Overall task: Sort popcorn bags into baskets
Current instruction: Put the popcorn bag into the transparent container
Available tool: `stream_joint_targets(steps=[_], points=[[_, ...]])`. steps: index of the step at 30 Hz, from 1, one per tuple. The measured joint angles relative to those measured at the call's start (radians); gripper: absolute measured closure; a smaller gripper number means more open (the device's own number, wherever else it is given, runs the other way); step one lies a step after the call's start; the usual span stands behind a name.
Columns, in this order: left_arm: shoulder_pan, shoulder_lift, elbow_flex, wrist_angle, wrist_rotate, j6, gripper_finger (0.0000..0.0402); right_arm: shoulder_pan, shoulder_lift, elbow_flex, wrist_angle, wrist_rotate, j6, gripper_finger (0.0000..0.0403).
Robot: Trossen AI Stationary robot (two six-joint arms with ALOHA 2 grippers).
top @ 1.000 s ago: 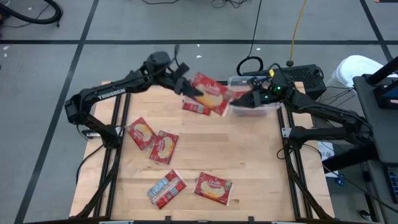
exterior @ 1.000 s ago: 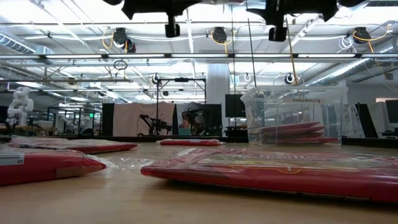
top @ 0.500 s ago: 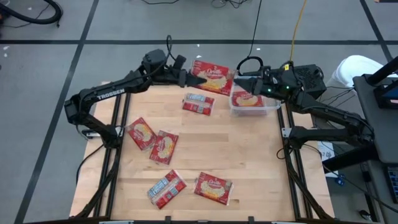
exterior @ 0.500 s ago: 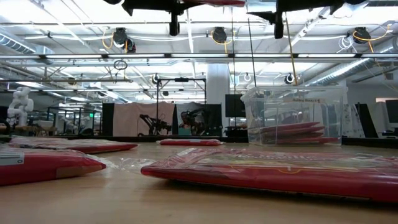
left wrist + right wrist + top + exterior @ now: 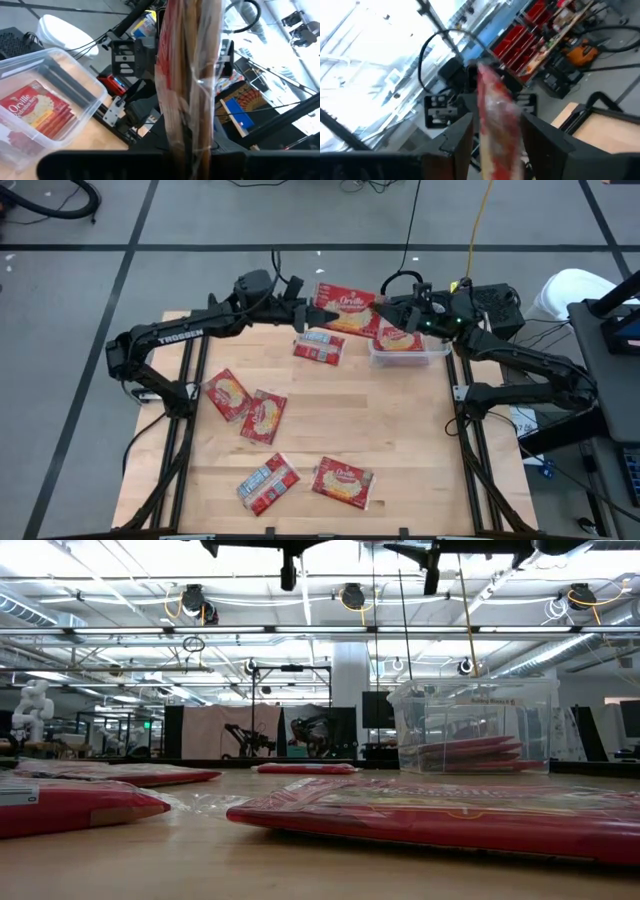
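The popcorn bag (image 5: 345, 307) held up between the two dark arms is red with a cream-yellow popcorn picture and white lettering. The bag (image 5: 320, 346) lying just under it shows white-grey print on red. The tub (image 5: 408, 356) is clear plastic, with a red and yellow bag (image 5: 397, 340) showing through. The table (image 5: 400, 440) is pale wood with visible grain.

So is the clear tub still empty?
No, the left wrist view shows a popcorn bag already lying inside the clear tub.
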Motion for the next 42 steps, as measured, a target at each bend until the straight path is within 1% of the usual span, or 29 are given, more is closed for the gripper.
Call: stream_joint_targets(steps=[4,10,12,16,19,22,26,30,34,38,42], points=[[-0.003,0.0,0.0,-0.002,-0.005,0.002,0.0377,0.022,0.033,0.0,0.009,-0.01,0.003,0.0292],[0.0,0.0,0.0,-0.02,-0.006,0.003,0.033,0.04,0.053,0.0,0.008,-0.009,0.007,0.0381],[0.006,0.0,0.0,-0.027,-0.006,0.02,0.0313,0.04,0.05,0.0,0.007,-0.009,0.007,0.0394],[0.012,-0.009,0.0,-0.027,-0.006,0.073,0.0261,0.028,0.024,0.0,-0.043,-0.012,0.059,0.0383],[0.031,-0.01,0.0,-0.048,0.0,0.055,0.0212,0.003,-0.023,0.0,-0.156,-0.038,0.077,0.0383],[0.059,-0.009,0.0,-0.084,0.044,0.056,0.0168,-0.029,-0.084,0.0,-0.288,-0.065,0.082,0.039],[0.086,-0.01,0.0,-0.186,0.064,0.064,0.0131,-0.086,-0.156,0.0,-0.412,-0.09,0.081,0.0393],[0.099,-0.01,0.0,-0.284,0.029,0.103,0.012,-0.169,-0.187,0.001,-0.493,-0.17,0.083,0.0393],[0.1,-0.009,0.0,-0.365,-0.004,0.132,0.0119,-0.251,-0.171,0.031,-0.588,-0.246,0.061,0.0393],[0.096,-0.009,0.0,-0.427,-0.035,0.146,0.0119,-0.336,-0.11,0.114,-0.682,-0.328,-0.043,0.0393],[0.095,-0.009,0.0,-0.447,-0.058,0.142,0.0119,-0.429,-0.008,0.199,-0.833,-0.455,-0.186,0.0393]])
